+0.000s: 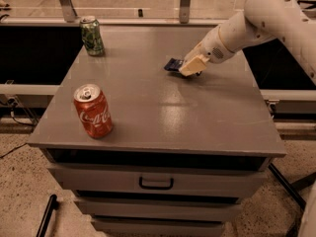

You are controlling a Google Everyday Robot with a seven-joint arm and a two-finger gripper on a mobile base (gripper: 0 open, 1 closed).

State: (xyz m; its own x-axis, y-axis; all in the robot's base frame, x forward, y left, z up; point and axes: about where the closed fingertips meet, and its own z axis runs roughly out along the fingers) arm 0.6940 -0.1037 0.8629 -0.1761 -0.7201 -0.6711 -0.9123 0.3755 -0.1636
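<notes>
My gripper (190,66) is low over the grey tabletop (163,107), right of centre toward the back, at the end of the white arm coming in from the upper right. A small dark blue object (172,64) lies flat against the gripper's left side, touching it or held by it; I cannot tell which. A red Coca-Cola can (93,111) stands upright near the front left corner. A green can (92,35) stands upright at the back left corner. Both cans are well apart from the gripper.
The table is a grey cabinet with drawers below; the top drawer's handle (155,183) faces me. A rail and metal posts (184,3) run behind the table. Dark openings flank it on both sides. A black leg (44,216) rests on the floor at lower left.
</notes>
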